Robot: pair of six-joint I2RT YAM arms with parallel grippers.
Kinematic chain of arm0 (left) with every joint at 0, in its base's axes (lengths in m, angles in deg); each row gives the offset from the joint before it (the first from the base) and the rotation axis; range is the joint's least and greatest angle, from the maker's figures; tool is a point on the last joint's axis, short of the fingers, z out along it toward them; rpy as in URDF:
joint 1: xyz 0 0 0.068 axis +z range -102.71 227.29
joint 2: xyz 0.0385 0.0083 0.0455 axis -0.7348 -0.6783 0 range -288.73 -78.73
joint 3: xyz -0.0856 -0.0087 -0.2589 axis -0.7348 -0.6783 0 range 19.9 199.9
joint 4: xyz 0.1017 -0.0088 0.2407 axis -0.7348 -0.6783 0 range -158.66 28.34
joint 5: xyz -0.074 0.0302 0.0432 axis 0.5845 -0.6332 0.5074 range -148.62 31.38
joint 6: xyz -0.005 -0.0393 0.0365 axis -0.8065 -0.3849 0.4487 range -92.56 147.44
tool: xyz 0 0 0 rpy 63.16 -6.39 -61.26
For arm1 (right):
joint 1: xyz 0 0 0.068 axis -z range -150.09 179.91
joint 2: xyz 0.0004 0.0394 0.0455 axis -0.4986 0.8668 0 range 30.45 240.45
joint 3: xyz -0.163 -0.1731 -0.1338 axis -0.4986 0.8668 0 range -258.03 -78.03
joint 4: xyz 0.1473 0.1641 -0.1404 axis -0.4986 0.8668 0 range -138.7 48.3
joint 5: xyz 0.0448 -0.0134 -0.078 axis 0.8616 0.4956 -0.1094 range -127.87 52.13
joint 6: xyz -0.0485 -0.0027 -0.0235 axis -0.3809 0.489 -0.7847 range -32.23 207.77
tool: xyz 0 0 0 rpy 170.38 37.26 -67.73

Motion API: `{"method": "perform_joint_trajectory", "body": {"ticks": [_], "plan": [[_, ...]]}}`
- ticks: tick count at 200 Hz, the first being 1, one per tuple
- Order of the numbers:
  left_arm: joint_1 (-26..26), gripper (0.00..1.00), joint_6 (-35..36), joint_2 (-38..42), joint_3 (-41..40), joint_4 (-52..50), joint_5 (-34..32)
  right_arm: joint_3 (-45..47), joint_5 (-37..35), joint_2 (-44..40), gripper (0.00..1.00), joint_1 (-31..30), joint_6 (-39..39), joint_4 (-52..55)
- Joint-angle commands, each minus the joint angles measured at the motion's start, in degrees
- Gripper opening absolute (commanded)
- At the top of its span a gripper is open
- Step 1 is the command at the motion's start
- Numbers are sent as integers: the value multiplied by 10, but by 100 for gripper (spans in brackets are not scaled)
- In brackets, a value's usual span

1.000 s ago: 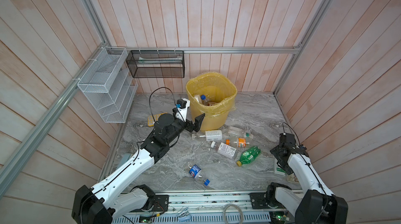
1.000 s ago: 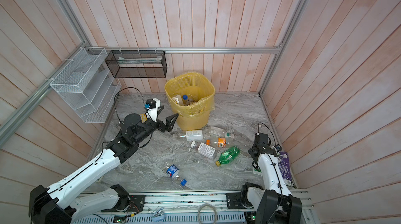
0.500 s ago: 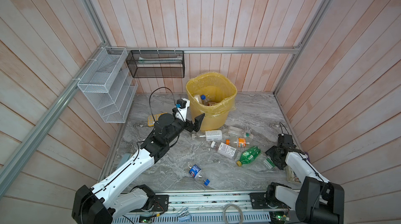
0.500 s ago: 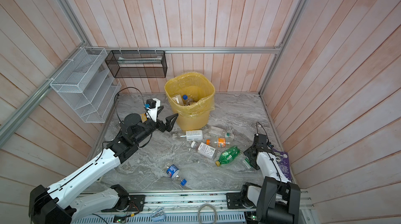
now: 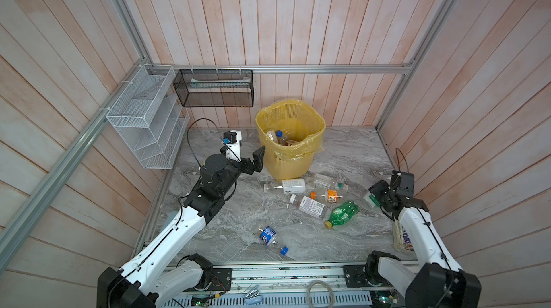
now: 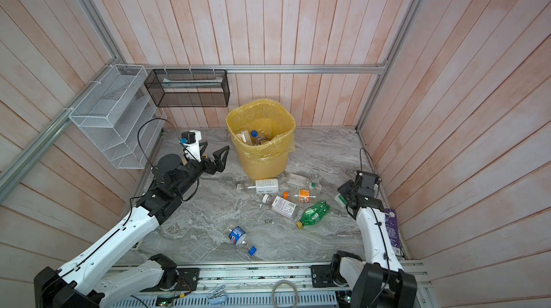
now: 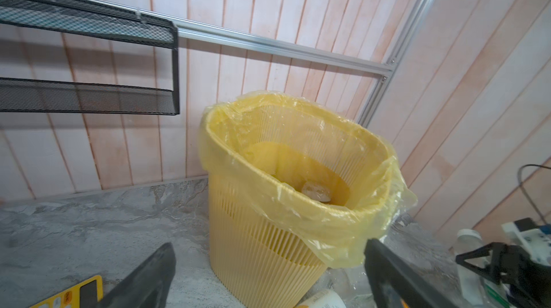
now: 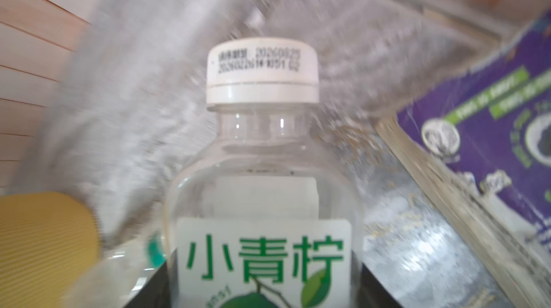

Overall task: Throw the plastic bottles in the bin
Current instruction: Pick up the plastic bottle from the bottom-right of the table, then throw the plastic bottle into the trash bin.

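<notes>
**Left zone.** A white wire rack (image 5: 143,124) and a black mesh rack (image 5: 214,91) hang on the walls at the far left corner. The left claw (image 5: 243,150) hovers over the grey worktop (image 5: 226,226), just beside the left side of the bin (image 5: 286,160). Its jaws stand wide apart and hold nothing. In the left wrist view, its two fingers (image 7: 149,273) frame the bin, and a corner of a yellow calculator (image 7: 68,294) shows beside one finger.

**Centre zone.** The bin stands upright at the back centre of the worktop, lined with a yellow bag. Several bottles lie inside it, one with a blue cap (image 5: 278,133). Five bottles lie on their sides just in front of the bin:
- a white-label bottle (image 5: 286,185), nearest the bin base
- a clear bottle (image 5: 326,180)
- an orange-label bottle (image 5: 328,195)
- a barcode-label bottle (image 5: 308,205)
- a green bottle (image 5: 343,213)

A blue-label bottle (image 5: 269,236) lies alone, nearer the front edge.

**Right zone.** The right claw (image 5: 376,196) is low, near the right wall and well apart from the bin. It is clamped on a white-capped bottle (image 8: 262,190), a clear one whose white label carries green lettering. Whether this bottle is clear of the worktop cannot be told. A purple carton (image 5: 403,236) lies flat along the right wall, beside the right arm.
</notes>
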Motion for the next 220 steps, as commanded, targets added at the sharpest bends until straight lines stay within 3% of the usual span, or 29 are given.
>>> {"method": "perform_joint_trajectory", "body": {"ticks": [1,29,51,90,108,120,130,154,182,220], "plan": [[24,100,-55,21,-22,6,-9,-63,42,-48,38,-3,20,-63],[38,100,-69,31,-26,-14,-25,-117,98,-59,38,-5,70,-185],[46,100,-91,44,-38,-24,-35,-198,143,-4,37,-38,88,-248],[46,100,-123,62,-57,-43,-51,-367,152,171,37,-239,52,-303],[46,100,-139,65,-61,-50,-52,-453,169,278,38,-316,14,-272],[46,100,-145,67,-60,-57,-52,-518,155,336,44,-346,-25,-208],[47,100,-147,68,-55,-68,-52,-548,135,363,60,-352,-44,-171],[46,100,-143,75,-40,-95,-51,-539,90,334,87,-351,-67,-176],[42,100,-134,77,-26,-114,-49,-539,48,286,100,-352,-113,-145],[-15,100,-122,71,-12,-123,-106,-554,62,279,100,-351,-121,-125]]}}
